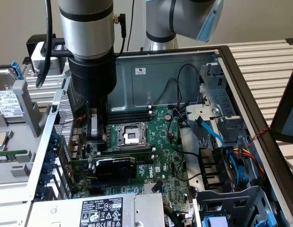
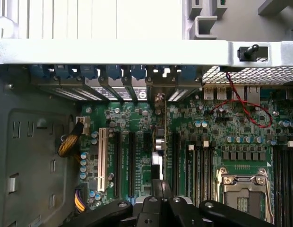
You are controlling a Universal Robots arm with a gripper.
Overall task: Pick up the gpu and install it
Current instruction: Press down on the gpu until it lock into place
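Observation:
The gpu (image 1: pixel 116 168), a green card with a black fan shroud, stands upright in a slot on the motherboard (image 1: pixel 170 156) inside the open computer case. In the wrist view I see the gpu (image 2: pixel 159 137) edge-on, running from the rear slot brackets toward my fingers. My gripper (image 1: pixel 98 137) hangs just above the card's end nearest the case's rear wall. The gripper (image 2: pixel 158 184) has its fingers shut together directly over the card's top edge. Whether they touch the card I cannot tell.
The CPU socket (image 1: pixel 130 136) lies just beyond the card. A power supply (image 1: pixel 97 210) sits in front. Drive cages (image 1: pixel 222 203) and blue cables (image 1: pixel 210 130) crowd the exterior view's right. A red wire (image 2: pixel 245 106) loops near the rear ports. A hard drive (image 1: pixel 7 101) lies outside the case.

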